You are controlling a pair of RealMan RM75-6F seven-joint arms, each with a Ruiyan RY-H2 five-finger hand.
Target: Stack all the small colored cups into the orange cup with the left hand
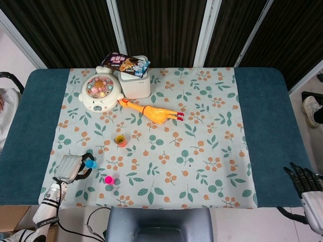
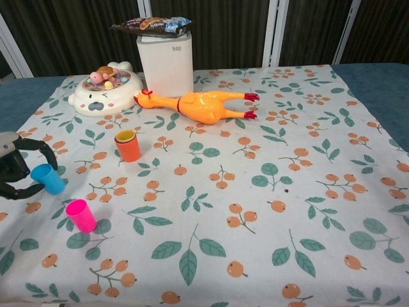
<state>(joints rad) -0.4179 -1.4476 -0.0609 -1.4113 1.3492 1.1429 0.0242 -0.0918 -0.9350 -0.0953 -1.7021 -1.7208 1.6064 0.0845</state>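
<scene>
Left hand [image 2: 14, 167] clamped on tilted blue cup [image 2: 48, 178], pink cup [image 2: 80, 215] nearby, orange cup [image 2: 128, 146] upright beyond, right hand [image 1: 304, 182] holding nothing, fingers apart

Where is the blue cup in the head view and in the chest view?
Head view: the blue cup is at lower left, held by the left robot hand.
Chest view: the blue cup is at the far left edge, tilted in that hand.
Shared landmark: the pink cup stands nearby.

left hand [image 2: 14, 167] low at the near left edge, fingers curled; right hand [image 1: 304, 181] at far right, fingers apart.
</scene>
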